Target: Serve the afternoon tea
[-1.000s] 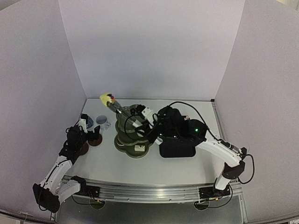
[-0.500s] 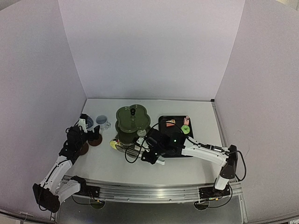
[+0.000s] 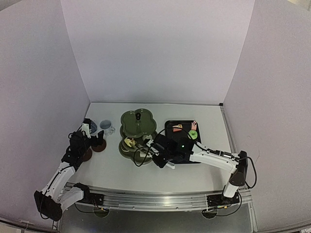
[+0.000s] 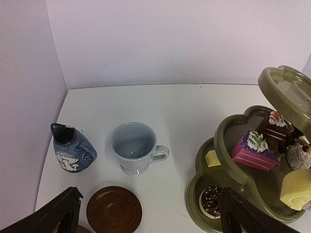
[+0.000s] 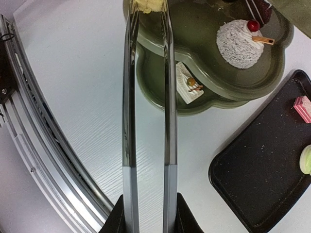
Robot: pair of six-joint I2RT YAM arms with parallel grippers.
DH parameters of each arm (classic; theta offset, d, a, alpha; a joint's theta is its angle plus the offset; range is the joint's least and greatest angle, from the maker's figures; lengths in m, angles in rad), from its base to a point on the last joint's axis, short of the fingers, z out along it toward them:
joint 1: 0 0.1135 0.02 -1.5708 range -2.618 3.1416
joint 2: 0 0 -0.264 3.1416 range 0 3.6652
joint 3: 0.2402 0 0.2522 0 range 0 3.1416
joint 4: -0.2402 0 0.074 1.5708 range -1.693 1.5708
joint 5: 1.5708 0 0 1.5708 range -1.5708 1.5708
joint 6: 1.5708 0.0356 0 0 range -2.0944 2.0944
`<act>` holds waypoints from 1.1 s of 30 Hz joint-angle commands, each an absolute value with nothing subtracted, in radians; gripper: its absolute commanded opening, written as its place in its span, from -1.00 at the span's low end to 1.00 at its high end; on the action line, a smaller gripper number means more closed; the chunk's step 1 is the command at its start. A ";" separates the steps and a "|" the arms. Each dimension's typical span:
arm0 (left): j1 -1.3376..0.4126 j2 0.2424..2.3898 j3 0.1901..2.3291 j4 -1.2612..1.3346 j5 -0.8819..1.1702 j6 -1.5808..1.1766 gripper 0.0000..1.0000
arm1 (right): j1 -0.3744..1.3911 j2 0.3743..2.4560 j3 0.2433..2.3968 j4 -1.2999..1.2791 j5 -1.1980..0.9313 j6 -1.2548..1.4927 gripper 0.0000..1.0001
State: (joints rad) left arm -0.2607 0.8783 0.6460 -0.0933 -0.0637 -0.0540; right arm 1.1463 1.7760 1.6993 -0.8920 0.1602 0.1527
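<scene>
We find the olive-green stand [image 3: 138, 122] at mid-frame in the top view, with cakes on its lower tiers. A yellow roll cake [image 5: 148, 5] is at the middle tier's rim, pinched between the tips of the metal tongs [image 5: 169, 97]. The right gripper [image 5: 148, 216] is clamped on the tongs at the bottom of its wrist view, and the black tray [image 5: 252, 184] lies lower right. The left gripper [image 4: 149, 199] hangs with its jaws wide apart and holds nothing. It is near a bluish cup [image 4: 133, 145] and a brown coaster [image 4: 114, 212] on the worktop [image 4: 184, 107].
</scene>
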 commanded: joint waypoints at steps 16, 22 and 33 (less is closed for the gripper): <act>-0.257 0.875 0.650 -0.059 -0.064 -0.054 0.99 | 1.134 1.813 1.815 -0.962 0.230 0.204 -0.99; -0.256 0.874 0.649 -0.058 -0.060 -0.056 0.99 | 1.131 1.843 1.829 -0.984 0.213 0.209 -0.93; -0.256 0.872 0.649 -0.058 -0.064 -0.051 0.99 | 1.121 1.890 1.889 -1.012 0.229 0.229 -0.53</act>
State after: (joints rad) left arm -0.2607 0.8783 0.6460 -0.0933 -0.0631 -0.0536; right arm 1.1277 1.8862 1.8288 -1.0073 0.2173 0.2058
